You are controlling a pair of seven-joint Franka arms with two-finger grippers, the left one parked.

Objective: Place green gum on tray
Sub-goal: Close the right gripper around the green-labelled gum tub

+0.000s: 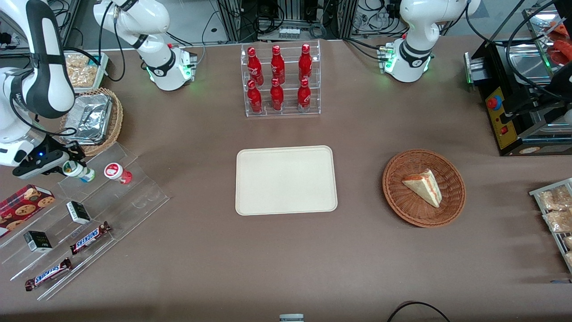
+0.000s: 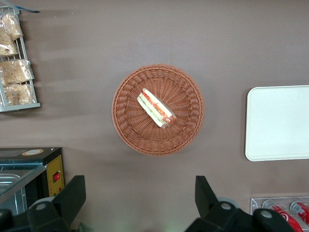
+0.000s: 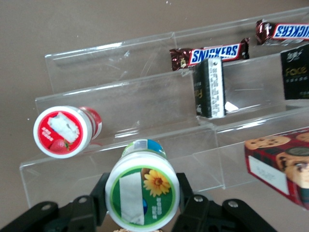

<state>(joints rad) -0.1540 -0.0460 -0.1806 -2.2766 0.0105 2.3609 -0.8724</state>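
The green gum, a small white bottle with a green-rimmed lid, lies tilted on the top step of a clear acrylic stand toward the working arm's end of the table. My right gripper is shut on the green gum: in the right wrist view the gripper has one black finger pressed on each side of the bottle just under its lid. The like bottle with a red lid lies beside it. The cream tray sits bare at the table's middle, well away from the gripper.
The stand also holds Snickers bars, small black boxes and a cookie box. A wicker basket with a foil pan is close to the gripper. A rack of red bottles stands farther from the camera than the tray. A basket with a sandwich sits toward the parked arm.
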